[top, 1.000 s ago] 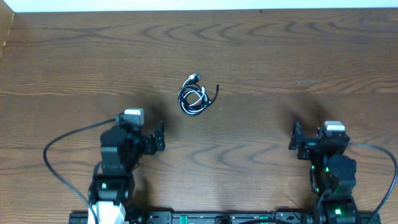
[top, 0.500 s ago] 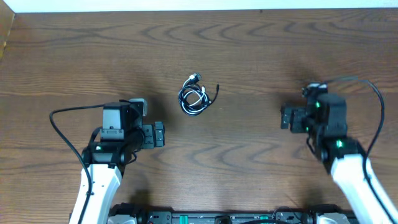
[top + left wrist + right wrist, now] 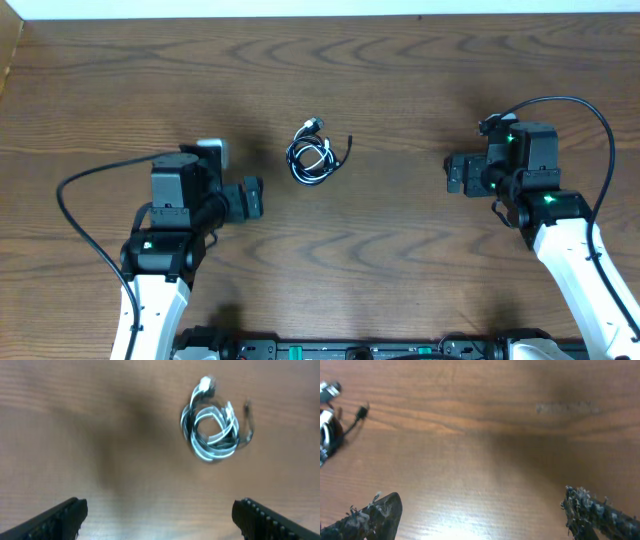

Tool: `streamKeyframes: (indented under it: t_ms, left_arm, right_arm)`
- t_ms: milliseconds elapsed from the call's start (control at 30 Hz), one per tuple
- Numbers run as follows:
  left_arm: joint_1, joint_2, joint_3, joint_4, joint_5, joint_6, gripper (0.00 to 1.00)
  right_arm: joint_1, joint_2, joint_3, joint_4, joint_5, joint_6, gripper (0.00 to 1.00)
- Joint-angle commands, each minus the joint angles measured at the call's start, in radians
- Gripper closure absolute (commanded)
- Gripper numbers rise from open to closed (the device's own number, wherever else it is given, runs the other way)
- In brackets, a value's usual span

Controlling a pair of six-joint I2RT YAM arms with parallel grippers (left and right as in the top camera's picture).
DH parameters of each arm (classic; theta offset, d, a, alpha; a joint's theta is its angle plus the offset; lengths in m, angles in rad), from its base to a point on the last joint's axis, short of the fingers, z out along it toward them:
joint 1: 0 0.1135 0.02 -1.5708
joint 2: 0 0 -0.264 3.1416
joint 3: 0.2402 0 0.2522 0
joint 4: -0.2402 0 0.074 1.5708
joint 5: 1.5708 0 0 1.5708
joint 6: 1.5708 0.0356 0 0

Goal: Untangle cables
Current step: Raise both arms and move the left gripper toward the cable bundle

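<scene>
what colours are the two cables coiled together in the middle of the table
One black, one white. The cables show best in the left wrist view.

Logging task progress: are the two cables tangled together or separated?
Tangled. The black cable and the white cable lie wound through each other in one small coil on the table, not pulled apart.

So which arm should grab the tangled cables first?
Probably the left. The left gripper sits nearer the cables, open, and they're well inside its wrist view. The right gripper is farther away, seeing them only at its view's edge.
</scene>
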State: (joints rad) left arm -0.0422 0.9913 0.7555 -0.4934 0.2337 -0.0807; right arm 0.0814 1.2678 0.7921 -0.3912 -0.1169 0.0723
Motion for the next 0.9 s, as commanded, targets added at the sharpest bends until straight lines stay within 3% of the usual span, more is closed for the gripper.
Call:
streamKeyframes:
  t_ms: [0,200,300,400,600,867]
  left_arm:
    - [0.0,0.044,0.046,0.074,-0.021,-0.075,0.02]
    - [0.0,0.279,0.264,0.009,-0.021,-0.08,0.02]
    - [0.0,0.391,0.348,-0.045,-0.018,-0.143,0.02]
    - [0.0,0.463,0.356,-0.043,0.076,-0.292,0.02]
    - [0.0,0.565,0.356,-0.032,0.091,-0.318,0.02]
    - [-0.078,0.673,0.356,0.056,-0.149,-0.256,0.02]
  right_arm:
    - [-0.002,-0.006,0.019,0.031,-0.034,0.01,0.01]
    - [-0.002,-0.006,0.019,0.051,-0.034,0.01,0.01]
    - [-0.002,-0.006,0.019,0.051,-0.034,0.012,0.01]
    - [-0.002,-0.006,0.019,0.051,-0.033,0.041,0.01]
    - [-0.002,-0.006,0.019,0.051,-0.033,0.063,0.01]
    - [-0.002,-0.006,0.019,0.061,-0.033,0.074,0.01]
